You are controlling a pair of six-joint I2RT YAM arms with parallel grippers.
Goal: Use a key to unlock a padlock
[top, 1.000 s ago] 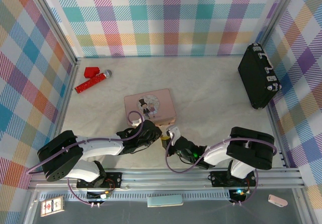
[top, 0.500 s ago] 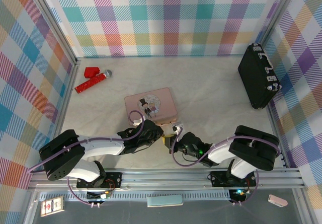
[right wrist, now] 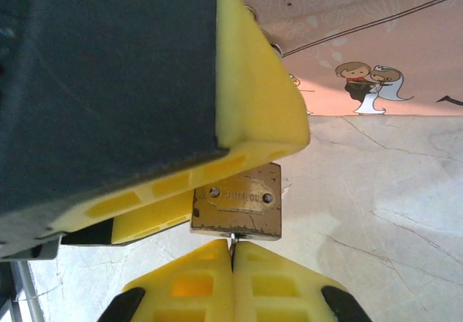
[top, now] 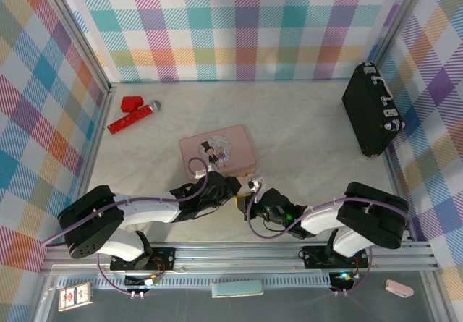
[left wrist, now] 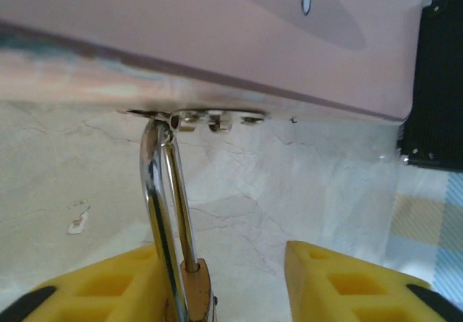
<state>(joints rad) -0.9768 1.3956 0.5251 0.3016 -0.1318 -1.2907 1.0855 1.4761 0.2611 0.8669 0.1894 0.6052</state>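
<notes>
Pinching key [right wrist: 233, 237] under padlock [right wrist: 236, 210], right gripper [right wrist: 233, 250] closed

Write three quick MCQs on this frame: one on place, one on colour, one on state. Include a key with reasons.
1. Where is the padlock's shackle hooked?
A) through the pink tin's clasp
B) on a drawer handle
C) nowhere, it lies loose

2. What colour is the padlock's body?
A) silver
B) brass-gold
C) red

3. What state is the right gripper in?
A) wide open
B) shut on the key
C) shut on the shackle

Key:
1 A: the left wrist view shows the shackle passing through the clasp at the tin's edge.
2 B: the right wrist view shows a brass-gold body.
3 B: its jaws meet on the thin key just below the padlock's underside.
</notes>
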